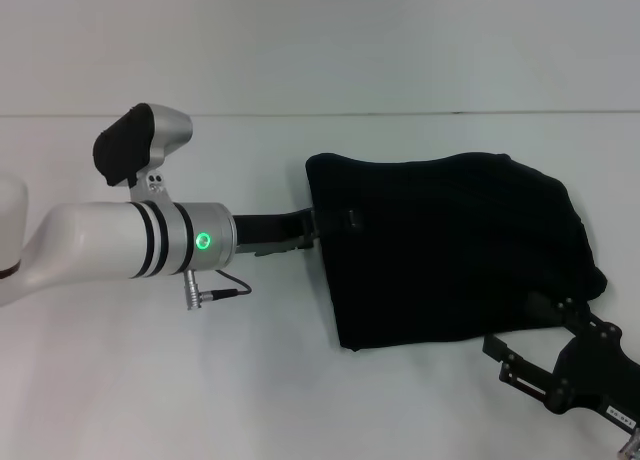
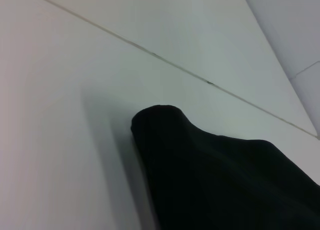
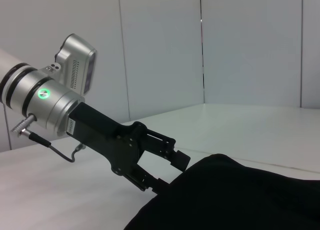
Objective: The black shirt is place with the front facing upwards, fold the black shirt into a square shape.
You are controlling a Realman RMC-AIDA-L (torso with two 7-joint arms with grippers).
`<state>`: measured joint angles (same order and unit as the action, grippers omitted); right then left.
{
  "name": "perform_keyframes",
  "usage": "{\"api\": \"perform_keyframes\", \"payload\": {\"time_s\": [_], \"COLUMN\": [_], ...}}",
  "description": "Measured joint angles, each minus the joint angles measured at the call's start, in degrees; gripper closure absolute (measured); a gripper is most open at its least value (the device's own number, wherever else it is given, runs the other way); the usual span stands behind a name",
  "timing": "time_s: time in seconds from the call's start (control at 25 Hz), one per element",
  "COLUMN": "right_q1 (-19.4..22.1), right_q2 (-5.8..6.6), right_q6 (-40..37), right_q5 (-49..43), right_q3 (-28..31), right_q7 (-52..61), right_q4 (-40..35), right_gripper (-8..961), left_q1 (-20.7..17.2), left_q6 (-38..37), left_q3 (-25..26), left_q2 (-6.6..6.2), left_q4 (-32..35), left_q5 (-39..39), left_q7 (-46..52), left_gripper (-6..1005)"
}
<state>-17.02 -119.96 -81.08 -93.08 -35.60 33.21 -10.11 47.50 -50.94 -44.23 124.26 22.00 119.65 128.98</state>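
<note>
A white table (image 1: 150, 380) bears the folded black shirt (image 1: 450, 250); the left gripper (image 3: 170, 172) is open at its left edge, the right gripper (image 1: 540, 340) is open beside its near-right corner.

plain black cloth shirt (image 2: 220, 180) bunched close under the camera, rounded fold nearest, lying on smooth white tabletop (image 2: 60, 115).

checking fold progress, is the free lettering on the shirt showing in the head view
No, the black shirt lies folded into a compact plain black block on the white table, with no lettering visible anywhere on its upper surface.
</note>
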Motion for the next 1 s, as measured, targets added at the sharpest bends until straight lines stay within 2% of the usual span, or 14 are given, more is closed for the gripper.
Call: {"api": "perform_keyframes", "payload": {"time_s": [0.4,0.68,1.0], "right_q1": [-0.2,-0.1,0.0], "right_q2": [0.01,0.01,0.01], "right_q6": [-0.1,-0.4,-0.6], "right_q5": [0.0,0.0,0.0], "right_q3": [0.0,0.0,0.0], "right_q7": [0.1,0.1,0.1], "right_q4": [0.0,0.0,0.0], "right_gripper": [107,107,107], "left_q1": [1.9,1.7,1.5], "left_q6": [0.2,0.0,0.2], "left_q3": [-0.1,0.0,0.0], "left_q2": [0.16,0.23,0.20], "left_q4": [-2.2,-3.5,-3.8], "left_q5": [0.0,-2.2,-3.0], "left_q7": [0.0,-2.9,-4.6], "left_gripper": [86,88,358]}}
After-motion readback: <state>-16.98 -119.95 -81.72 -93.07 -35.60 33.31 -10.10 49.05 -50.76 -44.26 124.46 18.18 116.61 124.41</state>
